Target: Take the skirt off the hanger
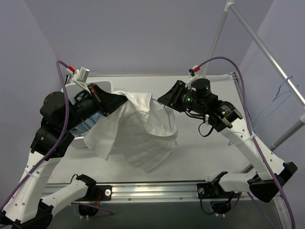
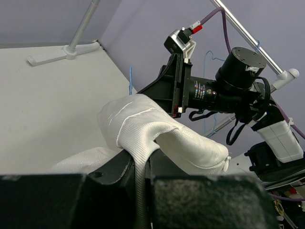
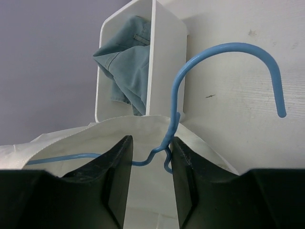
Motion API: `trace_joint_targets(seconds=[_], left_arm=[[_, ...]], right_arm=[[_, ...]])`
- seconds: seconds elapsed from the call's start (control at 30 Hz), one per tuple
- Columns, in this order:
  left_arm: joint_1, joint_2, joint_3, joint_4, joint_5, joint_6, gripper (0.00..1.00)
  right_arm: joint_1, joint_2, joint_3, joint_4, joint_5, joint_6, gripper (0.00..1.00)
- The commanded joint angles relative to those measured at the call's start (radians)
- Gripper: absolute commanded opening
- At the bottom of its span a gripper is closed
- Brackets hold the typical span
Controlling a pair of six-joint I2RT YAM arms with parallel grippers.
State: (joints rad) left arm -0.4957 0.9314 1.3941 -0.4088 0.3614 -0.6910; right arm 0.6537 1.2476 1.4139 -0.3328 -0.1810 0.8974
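The white skirt [image 1: 138,136] hangs in a bunch between the two arms, its lower part resting on the table. My left gripper [image 1: 116,102] is shut on a fold of the skirt's waistband [image 2: 143,126], which is pinched between the fingers of the gripper [image 2: 141,158]. The blue wire hanger [image 3: 224,47] sits inside the skirt's top, hook pointing away. A bit of its wire shows in the top view [image 1: 168,121]. My right gripper [image 3: 151,142] is closing on the hanger's twisted neck, wire touching both fingers. In the top view the right gripper [image 1: 162,101] is at the skirt's right edge.
A white bin [image 3: 167,57] holding a blue denim garment [image 3: 124,67] stands at the table's back left, behind the left gripper [image 1: 105,86]. A metal clothes rail [image 1: 267,47] with blue hangers [image 1: 281,98] runs along the right side.
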Motion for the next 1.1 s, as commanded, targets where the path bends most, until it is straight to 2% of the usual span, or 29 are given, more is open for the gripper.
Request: trace_joint_targets(seconds=[0.0, 0.1, 0.13, 0.23, 0.33, 0.4, 0.5, 0.57, 0.67, 0.83, 0.97, 1.07], left_arm=[[-0.004, -0.006, 0.059, 0.059, -0.013, 0.002, 0.02], [-0.004, -0.003, 0.054, 0.057, -0.010, 0.004, 0.02], [-0.006, -0.002, 0.052, 0.057, -0.007, 0.004, 0.02], [-0.006, 0.006, 0.055, 0.045, 0.005, 0.008, 0.02], [-0.006, 0.018, 0.071, 0.003, 0.010, 0.024, 0.03], [-0.004, 0.018, 0.077, -0.025, 0.010, 0.044, 0.08], [-0.004, 0.009, 0.080, -0.077, 0.014, 0.074, 0.17], [-0.004, -0.003, 0.077, -0.119, 0.022, 0.093, 0.27], [-0.004, -0.005, 0.080, -0.173, 0.075, 0.129, 0.35], [-0.004, 0.010, 0.095, -0.272, 0.171, 0.174, 0.39], [-0.004, 0.012, 0.120, -0.357, 0.189, 0.214, 0.57], [-0.003, 0.001, 0.106, -0.349, 0.254, 0.219, 0.62]], right_arm=[[0.037, -0.004, -0.006, 0.037, 0.026, 0.017, 0.33], [0.046, -0.007, -0.012, 0.028, 0.049, 0.017, 0.24], [0.047, -0.007, -0.012, 0.028, 0.055, 0.017, 0.15], [0.052, -0.002, -0.001, 0.008, 0.075, 0.011, 0.00], [0.052, -0.001, 0.020, -0.009, 0.100, -0.008, 0.00], [0.052, 0.003, 0.055, -0.046, 0.133, -0.028, 0.00], [0.053, 0.015, 0.106, -0.106, 0.173, -0.077, 0.00], [0.052, 0.021, 0.126, -0.132, 0.178, -0.112, 0.00], [0.052, 0.021, 0.143, -0.167, 0.178, -0.152, 0.00], [0.052, 0.023, 0.174, -0.207, 0.224, -0.212, 0.00], [0.052, 0.033, 0.198, -0.238, 0.235, -0.268, 0.00], [0.053, 0.033, 0.198, -0.232, 0.238, -0.304, 0.00]])
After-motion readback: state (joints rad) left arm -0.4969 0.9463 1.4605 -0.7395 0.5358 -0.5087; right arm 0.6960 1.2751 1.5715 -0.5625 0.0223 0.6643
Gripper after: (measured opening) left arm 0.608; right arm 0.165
